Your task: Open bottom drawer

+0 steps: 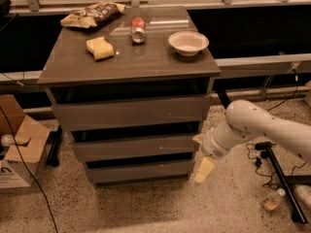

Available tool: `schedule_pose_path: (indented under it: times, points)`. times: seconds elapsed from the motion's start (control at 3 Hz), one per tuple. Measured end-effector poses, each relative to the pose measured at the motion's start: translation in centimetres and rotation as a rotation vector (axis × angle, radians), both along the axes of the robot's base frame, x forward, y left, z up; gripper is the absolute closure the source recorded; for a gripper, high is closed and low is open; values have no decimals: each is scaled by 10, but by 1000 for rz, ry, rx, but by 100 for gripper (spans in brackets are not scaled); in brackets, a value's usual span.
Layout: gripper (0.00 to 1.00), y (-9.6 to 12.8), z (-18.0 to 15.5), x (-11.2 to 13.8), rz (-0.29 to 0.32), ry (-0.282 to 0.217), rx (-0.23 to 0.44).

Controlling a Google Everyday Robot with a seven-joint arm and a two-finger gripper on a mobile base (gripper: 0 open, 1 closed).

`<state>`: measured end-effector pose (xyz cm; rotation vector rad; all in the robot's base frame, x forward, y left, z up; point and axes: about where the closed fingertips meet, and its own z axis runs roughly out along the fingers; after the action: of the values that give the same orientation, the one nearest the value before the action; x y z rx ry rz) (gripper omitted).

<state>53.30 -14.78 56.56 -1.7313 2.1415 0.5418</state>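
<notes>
The cabinet (73,74) has three flat grey-brown drawer fronts. The bottom drawer (138,171) is the lowest panel and looks closed, with a dark gap above it. My gripper (203,171) hangs from the white arm (257,127) at the cabinet's lower right corner, beside the right end of the bottom drawer front. Its cream fingers (204,168) point down toward the floor.
On the cabinet top lie a chip bag (91,14), a yellow sponge (99,47), a soda can (138,30) and a white bowl (188,42). A cardboard box (19,147) stands at the left. A black stand (279,178), cables and a small bottle (272,199) are on the floor at the right.
</notes>
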Motion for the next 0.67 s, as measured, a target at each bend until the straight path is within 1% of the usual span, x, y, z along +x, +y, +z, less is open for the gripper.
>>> schedule_pose_path:
  times: [0.33, 0.67]
  points:
    - [0, -16, -64, -2, -43, -18, 51]
    - [0, -20, -108, 1, -73, -8, 94]
